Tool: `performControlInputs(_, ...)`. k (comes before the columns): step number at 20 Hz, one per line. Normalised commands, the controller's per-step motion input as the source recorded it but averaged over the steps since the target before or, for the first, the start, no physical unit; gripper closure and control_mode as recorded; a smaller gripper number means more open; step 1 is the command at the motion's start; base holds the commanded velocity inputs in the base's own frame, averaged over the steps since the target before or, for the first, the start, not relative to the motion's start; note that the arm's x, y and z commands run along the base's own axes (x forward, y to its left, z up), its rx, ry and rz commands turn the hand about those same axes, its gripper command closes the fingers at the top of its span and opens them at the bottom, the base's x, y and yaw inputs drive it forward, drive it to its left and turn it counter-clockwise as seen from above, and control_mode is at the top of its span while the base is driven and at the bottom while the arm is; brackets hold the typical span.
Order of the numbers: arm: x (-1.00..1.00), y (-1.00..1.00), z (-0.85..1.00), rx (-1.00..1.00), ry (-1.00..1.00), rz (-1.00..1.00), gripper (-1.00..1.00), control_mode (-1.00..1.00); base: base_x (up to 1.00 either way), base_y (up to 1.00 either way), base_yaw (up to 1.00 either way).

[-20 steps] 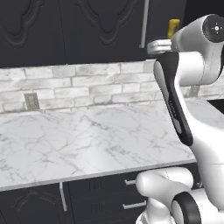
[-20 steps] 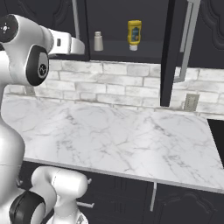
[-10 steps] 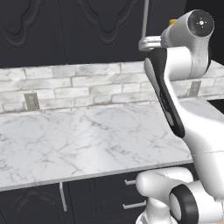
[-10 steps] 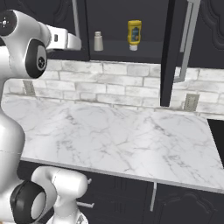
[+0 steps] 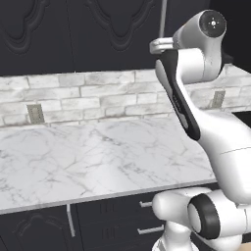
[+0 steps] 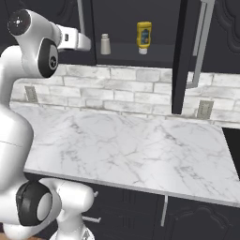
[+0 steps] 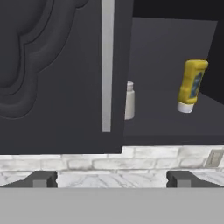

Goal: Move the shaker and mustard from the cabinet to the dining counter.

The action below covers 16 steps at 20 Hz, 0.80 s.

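Observation:
The black cabinet (image 6: 181,70) stands open above the worktop. On its shelf the small grey shaker (image 6: 105,44) stands left of the yellow mustard (image 6: 144,36), which rests cap down. My gripper (image 6: 88,45) hangs at shelf height just left of the shaker, apart from it. In the hand view the gripper (image 7: 111,179) is open with nothing between its fingertips. There the shaker (image 7: 129,100) is half hidden behind the edge of the closed door (image 7: 52,74), and the mustard (image 7: 191,85) leans further right. The dining counter is out of view.
A white marble worktop (image 6: 131,150) with a pale brick backsplash (image 6: 136,89) runs below the cabinet. The open right door with its long silver handle (image 6: 199,42) juts out beside the shelf. Dark drawers (image 5: 122,220) sit under the worktop.
The arm has swung left in the left base view and the hand has crept a little closer to the shaker. The jaws stayed open.

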Motion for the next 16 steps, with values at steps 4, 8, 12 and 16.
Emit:
performControlInputs(4,0.43,0.08,0.00,0.00,0.00,0.01,-1.00,-1.00,0.00,0.00,0.00)
performControlInputs(8,0.41,0.00,0.00,0.00,0.00,0.01,-1.00,-1.00,0.00,0.00,0.00)
performControlInputs(12,0.43,0.00,0.00,0.00,0.00,0.01,-1.00,-1.00,0.00,0.00,0.00)
performControlInputs(16,0.42,0.00,-0.01,0.00,0.00,0.01,-1.00,-1.00,0.00,0.00,0.00)
